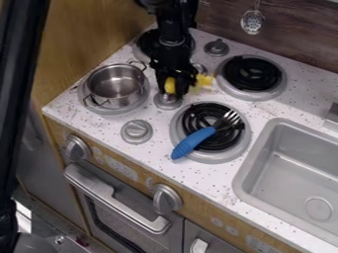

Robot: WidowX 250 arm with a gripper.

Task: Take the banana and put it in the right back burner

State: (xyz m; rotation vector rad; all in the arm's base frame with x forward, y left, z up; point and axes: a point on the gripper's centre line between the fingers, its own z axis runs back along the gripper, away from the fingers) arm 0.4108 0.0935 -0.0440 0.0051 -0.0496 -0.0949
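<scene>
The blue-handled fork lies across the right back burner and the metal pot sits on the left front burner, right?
Not quite: the camera view shows the blue-handled fork across the right front burner. The metal pot does sit on the left front burner.

Black robot arm, bulky dark joints, small pale curved mark, black angular fingers

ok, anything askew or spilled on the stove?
The blue-handled fork lies diagonally across the front right burner, handle crossing its rim; odd spot for a utensil. The pot sits upright, and I see no spill.
</scene>
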